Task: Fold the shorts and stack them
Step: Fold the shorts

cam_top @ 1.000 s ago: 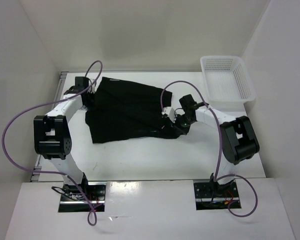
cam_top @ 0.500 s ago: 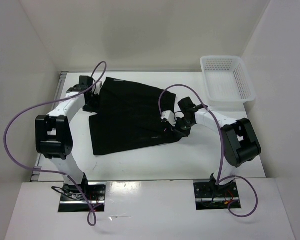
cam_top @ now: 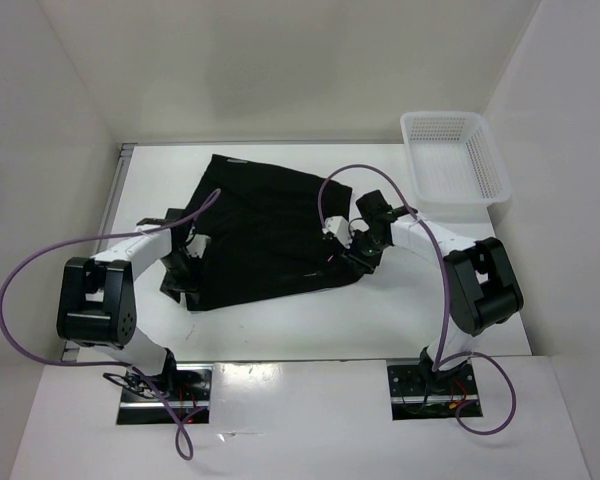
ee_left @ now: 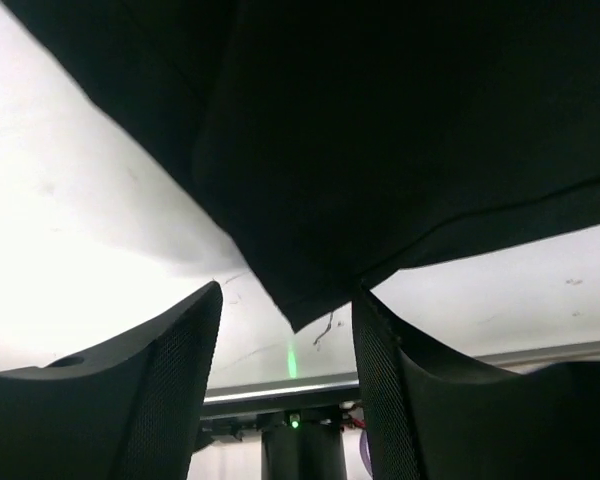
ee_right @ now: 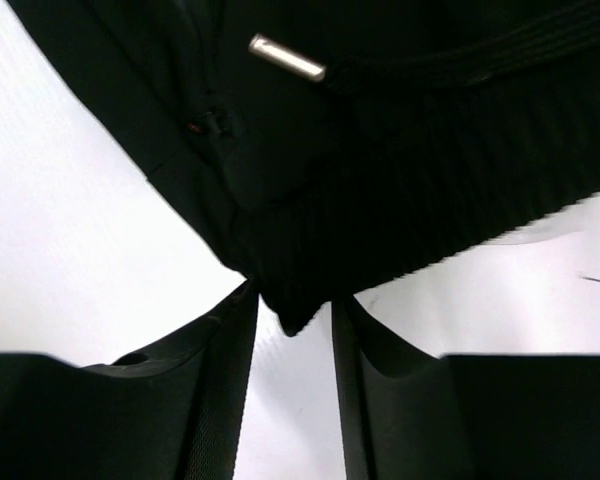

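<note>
Loosely spread black shorts (cam_top: 260, 225), white table (cam_top: 310, 320)

- Bright, even light from overhead fills my white enclosure; the table (cam_top: 280, 320) nearly bleaches out, with faint shadows under my arms.
- The shorts (cam_top: 270, 230) read as one flat black mass, folds barely showing.
- At my left wrist the table glares, a soft grey shadow edges the cloth, and the fingers (ee_left: 170, 390) of my left gripper (ee_left: 288, 290) sit dark and blurred.
- At my right wrist a metal cord tip (ee_right: 287, 57) catches a highlight; my right gripper (ee_right: 294, 295) is underexposed and soft.
</note>
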`<state>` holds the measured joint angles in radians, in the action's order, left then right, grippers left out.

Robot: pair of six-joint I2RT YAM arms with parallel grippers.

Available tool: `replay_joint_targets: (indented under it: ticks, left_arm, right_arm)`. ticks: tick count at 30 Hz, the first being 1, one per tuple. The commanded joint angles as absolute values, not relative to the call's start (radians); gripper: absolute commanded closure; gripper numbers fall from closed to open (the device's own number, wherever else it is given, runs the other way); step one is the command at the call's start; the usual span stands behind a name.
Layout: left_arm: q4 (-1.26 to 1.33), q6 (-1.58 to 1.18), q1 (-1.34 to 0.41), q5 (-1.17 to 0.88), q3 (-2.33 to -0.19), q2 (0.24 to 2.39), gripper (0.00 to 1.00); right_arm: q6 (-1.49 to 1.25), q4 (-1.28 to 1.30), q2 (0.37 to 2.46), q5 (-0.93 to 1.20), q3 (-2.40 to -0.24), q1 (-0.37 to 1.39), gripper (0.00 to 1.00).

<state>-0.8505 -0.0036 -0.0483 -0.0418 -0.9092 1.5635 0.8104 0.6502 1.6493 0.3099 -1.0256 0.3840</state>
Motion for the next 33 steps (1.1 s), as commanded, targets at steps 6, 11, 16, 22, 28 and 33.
replay_joint_targets:
  ticks: [6, 11, 16, 22, 28, 33]
  left_arm:
    - [-0.686, 0.0, -0.092, 0.023, -0.88, 1.571, 0.43]
    - [-0.698, 0.0, -0.092, -0.011, -0.908, 1.531, 0.49]
    - [-0.732, 0.0, -0.092, -0.032, -0.896, 1.54, 0.67]
    - [-0.741, 0.0, -0.092, -0.075, -0.907, 1.54, 0.92]
    - [-0.738, 0.0, -0.071, 0.003, -1.084, 1.52, 1.0]
    - [-0.634, 0.0, 0.001, 0.141, -1.586, 1.545, 1.0]
  right_arm:
    - [0.792, 0.621, 1.605, 0.287, -1.078, 0.391, 0.57]
    - [0.801, 0.621, 1.595, 0.276, -1.068, 0.391, 0.57]
    - [0.801, 0.612, 1.595, 0.276, -1.068, 0.391, 0.59]
    - [0.799, 0.603, 1.595, 0.276, -1.057, 0.391, 0.79]
    - [0.669, 0.513, 1.597, 0.232, -1.153, 0.391, 1.0]
    - [0.532, 0.479, 1.727, 0.219, -1.582, 0.335, 1.0]
